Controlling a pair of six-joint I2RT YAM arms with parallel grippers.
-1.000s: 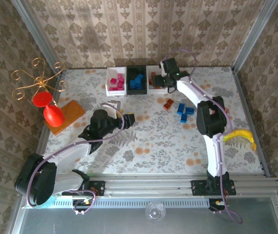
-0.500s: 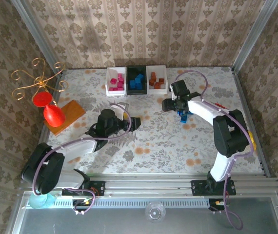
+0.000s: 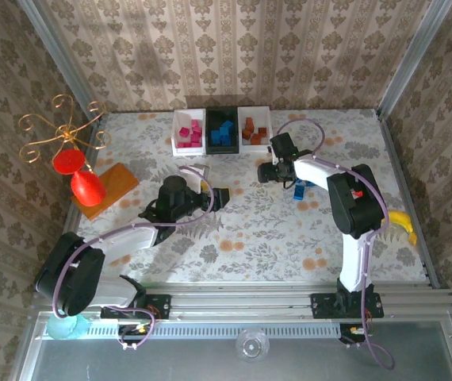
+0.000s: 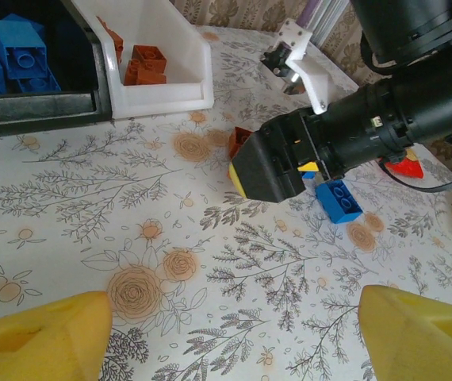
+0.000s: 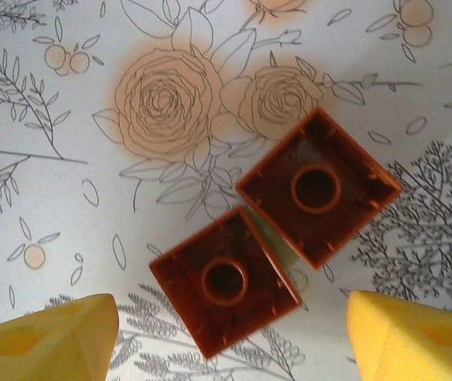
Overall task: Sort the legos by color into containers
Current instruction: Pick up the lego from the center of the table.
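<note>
You have two reddish-brown legos (image 5: 224, 282) lying on the table (image 5: 51, 182) with their hollow undersides up, set corner to corner, just beside each other; whether they touch cannot be told. The right hand (image 5: 230, 337) hangs directly over them, its yellow fingertips (image 5: 44, 337) standing well apart on either side; it is open and grips nothing. From the left wrist view one of these bricks shows at the right hand's far side, and a blue lego (image 4: 339, 200) lies on the table just beside that hand, toward its arm.

At the far edge of the table three containers stand in a row, touching: a white bin (image 3: 175, 144) holding pink legos (image 3: 188, 133); a black bin (image 3: 223, 112) holding blue legos (image 3: 223, 133); a second white bin (image 3: 266, 131) holding brown legos (image 3: 251, 132).

The left hand (image 3: 214, 197) sits near the table's middle, pointed toward the right hand and well apart from it; its fingertips (image 4: 40, 337) are spread wide with nothing between them, so it is open and empty.

A banana (image 3: 400, 221) lies at the right edge; a red ornament with curled gold branches and a flat orange-brown board are at the left.
</note>
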